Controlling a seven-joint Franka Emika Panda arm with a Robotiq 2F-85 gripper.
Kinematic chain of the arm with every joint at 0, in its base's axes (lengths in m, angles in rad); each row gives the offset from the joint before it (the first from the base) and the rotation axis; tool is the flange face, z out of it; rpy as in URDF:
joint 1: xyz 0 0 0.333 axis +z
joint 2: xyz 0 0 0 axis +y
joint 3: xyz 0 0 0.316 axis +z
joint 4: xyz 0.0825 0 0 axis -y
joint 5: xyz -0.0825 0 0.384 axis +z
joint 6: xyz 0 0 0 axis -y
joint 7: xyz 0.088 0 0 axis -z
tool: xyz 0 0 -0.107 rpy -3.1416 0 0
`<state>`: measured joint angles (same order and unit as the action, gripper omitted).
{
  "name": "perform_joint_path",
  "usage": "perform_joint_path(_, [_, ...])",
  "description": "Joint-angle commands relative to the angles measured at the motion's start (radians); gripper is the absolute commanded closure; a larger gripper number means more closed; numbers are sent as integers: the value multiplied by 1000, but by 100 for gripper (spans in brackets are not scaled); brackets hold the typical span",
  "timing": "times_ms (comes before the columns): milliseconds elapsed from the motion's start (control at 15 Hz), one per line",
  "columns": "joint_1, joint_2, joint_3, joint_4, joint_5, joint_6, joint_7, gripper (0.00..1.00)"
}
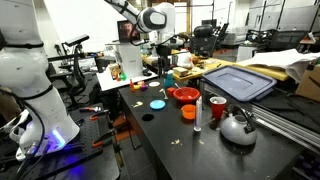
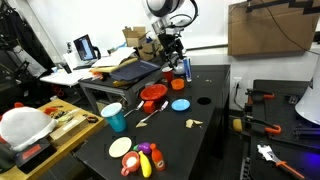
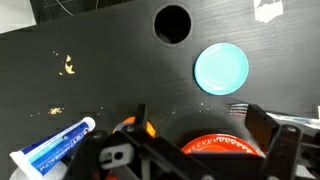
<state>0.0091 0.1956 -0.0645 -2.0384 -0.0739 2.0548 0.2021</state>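
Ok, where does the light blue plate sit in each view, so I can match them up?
In an exterior view: the light blue plate lies on the black table near the picture's centre, left of the red bowl.
In an exterior view: just right of centre, right of the red bowl.
Wrist view: upper right, above the red bowl.
Shared landmark: the red bowl, next to the plate in all three.

Both exterior views sit well back from the black table [image 1: 180, 140] [image 2: 195, 140], slightly above it, facing the arm [image 1: 150, 18] from different sides. The wrist view looks straight down, super close. All three share the blue plate [image 1: 157, 103] [image 2: 180, 104] [image 3: 221, 68] and red bowl [image 1: 186, 95] [image 2: 152, 94] [image 3: 222, 152].
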Motion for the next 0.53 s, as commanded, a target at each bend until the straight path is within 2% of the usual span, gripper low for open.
perform_joint_path(0, [23, -94, 33, -61, -31, -31, 3, 0])
perform_joint_path(467, [61, -150, 99, -74, -48, -76, -6, 0])
